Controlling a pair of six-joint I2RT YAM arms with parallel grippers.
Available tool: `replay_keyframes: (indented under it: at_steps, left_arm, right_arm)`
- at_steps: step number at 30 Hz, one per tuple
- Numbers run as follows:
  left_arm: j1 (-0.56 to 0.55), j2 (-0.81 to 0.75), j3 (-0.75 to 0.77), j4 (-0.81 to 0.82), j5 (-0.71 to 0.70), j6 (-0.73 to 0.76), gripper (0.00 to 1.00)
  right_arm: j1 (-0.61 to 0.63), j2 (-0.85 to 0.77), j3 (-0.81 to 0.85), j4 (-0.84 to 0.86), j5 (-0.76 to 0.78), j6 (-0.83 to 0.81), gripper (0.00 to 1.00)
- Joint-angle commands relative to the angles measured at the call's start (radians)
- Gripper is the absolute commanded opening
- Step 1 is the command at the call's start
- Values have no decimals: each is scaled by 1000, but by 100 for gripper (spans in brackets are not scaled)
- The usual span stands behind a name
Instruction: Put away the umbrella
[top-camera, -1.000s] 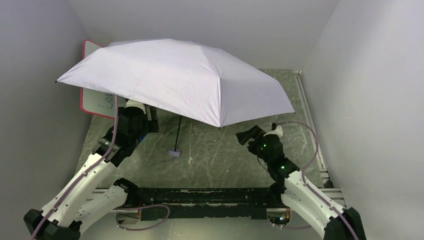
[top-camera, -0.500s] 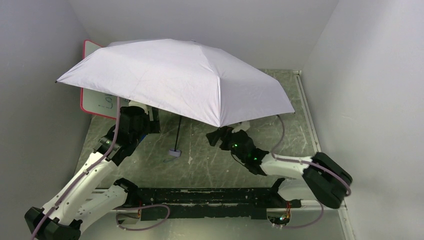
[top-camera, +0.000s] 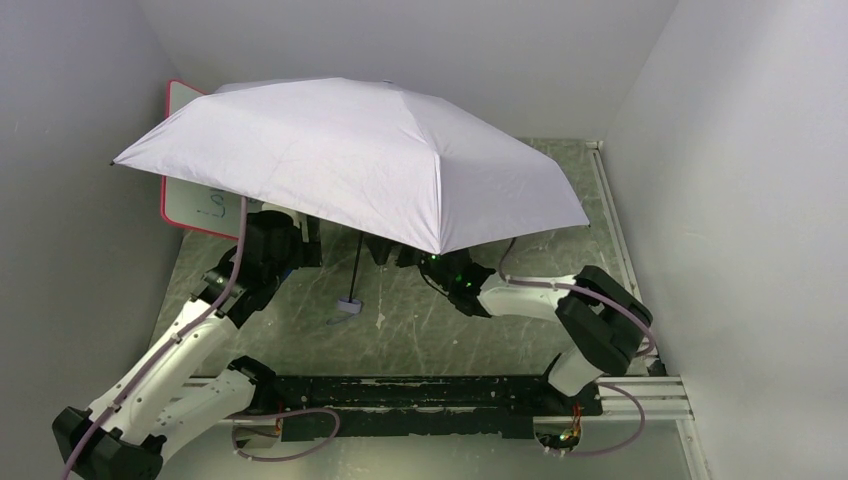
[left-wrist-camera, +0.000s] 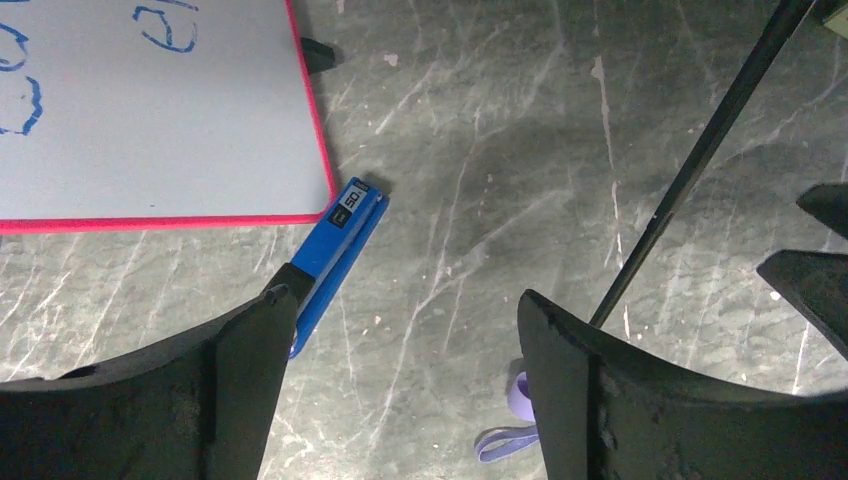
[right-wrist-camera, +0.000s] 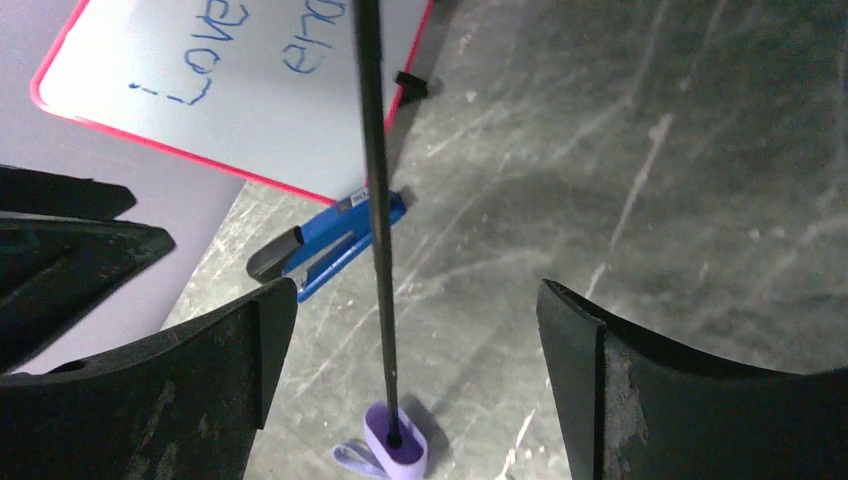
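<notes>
Lavender-white fabric umbrella (top-camera: 350, 160) is standing open at centre on its handle (right-wrist-camera: 395, 445), likely handling light and floppy, its thin stiff shaft (right-wrist-camera: 378, 230), the sensible hold, sitting just ahead of the right gripper's (right-wrist-camera: 412, 300) spread jaws, left gripper (left-wrist-camera: 405, 305) gaping empty just left.

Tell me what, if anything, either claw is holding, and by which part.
Nothing is held. The right claw stands open just short of the shaft of the umbrella, not closed on it; the left claw is open and empty.
</notes>
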Motion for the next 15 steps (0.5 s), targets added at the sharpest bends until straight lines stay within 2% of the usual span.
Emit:
replay_keyframes:
  at_steps: [1,5,10,15]
  left_arm:
    - [4,9,11,10,34,13,84]
    - [4,-3,7,17,45,16,85]
    - [4,-4,7,17,49,18,85]
    - [4,-9,7,17,44,17,85]
  right_arm:
    - [5,48,49,117,-31,-124,94]
    - [5,87,82,214,-16,-156,94]
    - [3,157,194,166,67,-168,93]
    - [-22,229,291,173,83,-175,90]
